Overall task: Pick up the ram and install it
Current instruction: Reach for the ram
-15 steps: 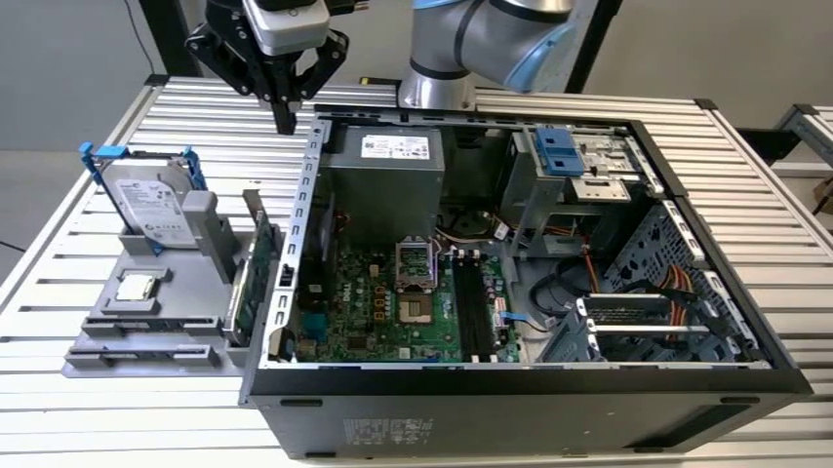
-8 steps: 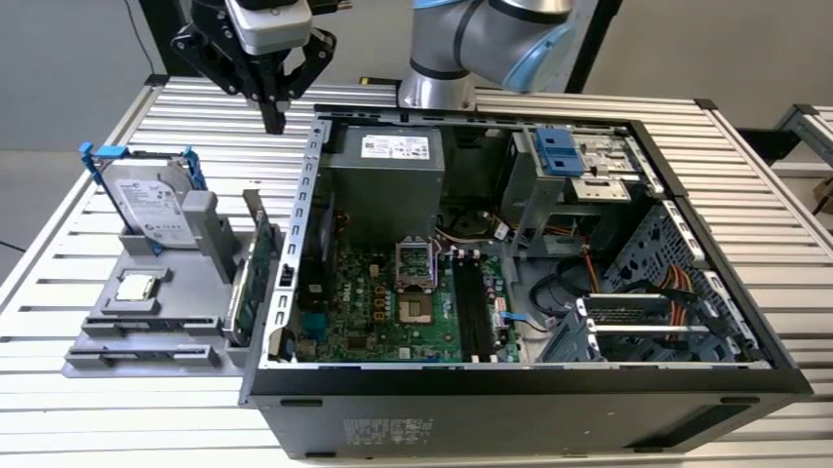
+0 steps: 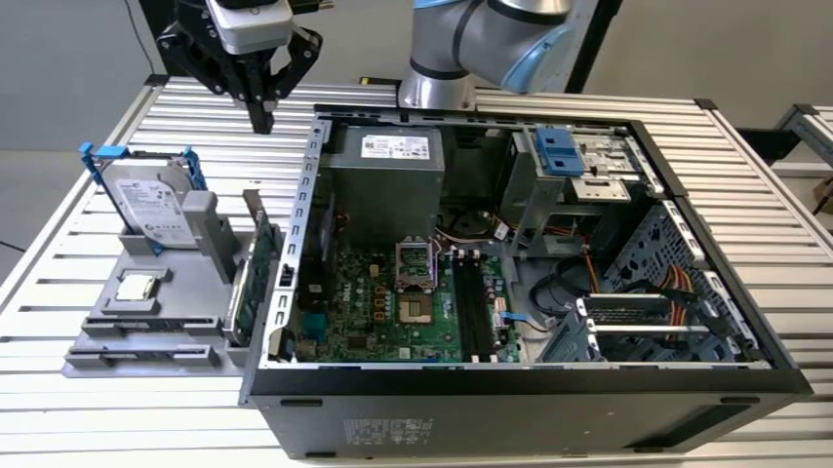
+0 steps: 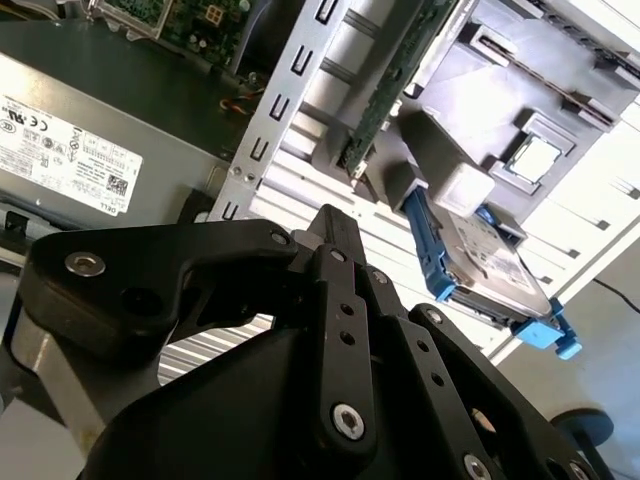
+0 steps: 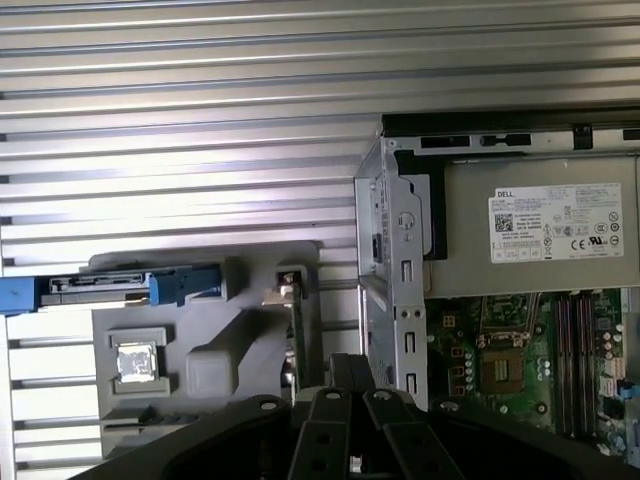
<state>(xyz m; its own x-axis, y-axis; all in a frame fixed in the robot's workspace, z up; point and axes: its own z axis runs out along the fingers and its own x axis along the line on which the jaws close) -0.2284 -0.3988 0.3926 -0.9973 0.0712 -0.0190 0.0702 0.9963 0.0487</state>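
Poised vertically over slatted tabletop [image 3: 39, 292], near gray holder [image 3: 143, 322] and open computer case [image 3: 521, 409]; jaws pinched together, empty. White printed label [image 3: 393, 146] on power supply [image 3: 384, 185].

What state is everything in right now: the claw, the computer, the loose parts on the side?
gripper: shut, empty, above the table.
computer case: side open.
memory slots: look empty.
ram: standing on edge in the grey holder, untouched.
hard drive: upright in the holder.
processor chip: lying flat in the holder.
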